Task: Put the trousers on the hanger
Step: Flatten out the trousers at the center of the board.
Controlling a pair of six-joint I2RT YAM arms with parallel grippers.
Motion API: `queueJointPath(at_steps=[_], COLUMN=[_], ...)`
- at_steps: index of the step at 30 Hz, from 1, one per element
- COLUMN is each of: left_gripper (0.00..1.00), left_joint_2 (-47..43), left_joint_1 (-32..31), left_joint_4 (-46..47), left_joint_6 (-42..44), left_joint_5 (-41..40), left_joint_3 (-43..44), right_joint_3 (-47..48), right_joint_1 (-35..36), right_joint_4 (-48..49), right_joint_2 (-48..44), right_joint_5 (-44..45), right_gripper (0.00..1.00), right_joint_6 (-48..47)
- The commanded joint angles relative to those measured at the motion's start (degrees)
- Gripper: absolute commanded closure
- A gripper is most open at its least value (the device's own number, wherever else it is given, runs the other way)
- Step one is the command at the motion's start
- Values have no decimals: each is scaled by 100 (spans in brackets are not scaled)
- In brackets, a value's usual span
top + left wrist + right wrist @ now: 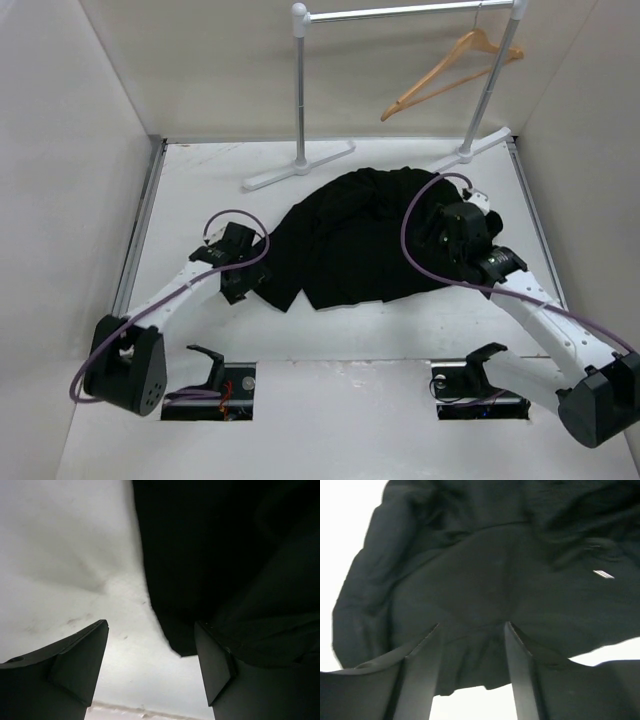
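Observation:
The black trousers [350, 235] lie in a crumpled heap at the middle of the white table. The tan wooden hanger [450, 70] hangs by its hook on the grey rail at the back right. My left gripper [248, 275] is low at the heap's left edge. In the left wrist view it [150, 655] is open over bare table, with the cloth's edge [210, 570] beside its right finger. My right gripper [445, 235] is raised above the heap's right side. In the right wrist view it [470, 650] is open, with the trousers [485, 580] lying below the fingers.
A grey metal rail stand [300, 90] stands at the back with two white feet [297, 165] on the table. White walls enclose the left, back and right. Purple cables loop over both arms.

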Motion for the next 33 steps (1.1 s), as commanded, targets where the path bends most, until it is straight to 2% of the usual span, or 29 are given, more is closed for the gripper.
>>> queueJointPath(at_steps=[1,3,5,6,8,13,17,20,22,24,26,28,30,31,33], left_gripper=[36,50,79,88,95,99,96,81,67,51,43,41,40,40,40], left_joint_2=[536,765,854,836,801,976,1634,1987,1604,910,504,292,239,256,396], left_joint_1=[-25,-8,115,281,659,2177,2971,2885,2474,2034,1769,1515,1277,1189,1074], left_joint_4=[1201,1474,1712,1756,1818,1652,1608,723,326,315,202,44,104,191,419], left_joint_6=[-305,-357,-419,-436,-384,-348,-296,19,283,320,258,92,21,-5,-41], left_joint_5=[288,270,148,43,-98,-389,-346,592,928,790,745,745,649,561,447], left_joint_3=[-5,30,109,205,477,1618,3077,3520,2935,1995,1396,947,612,489,356], right_joint_3=[21,-5,-67,-67,-5,222,653,864,874,839,830,882,944,979,1040], right_joint_1=[-314,-682,-956,-1027,-1123,-1458,-1458,-1537,-1537,-1528,-1528,-1528,-1528,-1528,-1520], right_joint_4=[-92,-119,-5,30,31,145,171,171,198,198,189,145,101,58,-30], right_joint_2=[-129,47,144,205,346,811,1277,1550,1559,1463,1349,1279,1217,1190,1155], right_joint_5=[310,301,240,170,152,126,239,319,275,214,196,196,213,213,204], right_gripper=[37,34,33,32,31,31,32,34,35,38,44,53,69,71,68], right_joint_6=[-50,-24,38,29,-32,-94,-287,-296,-287,-296,-322,-331,-348,-357,-357])
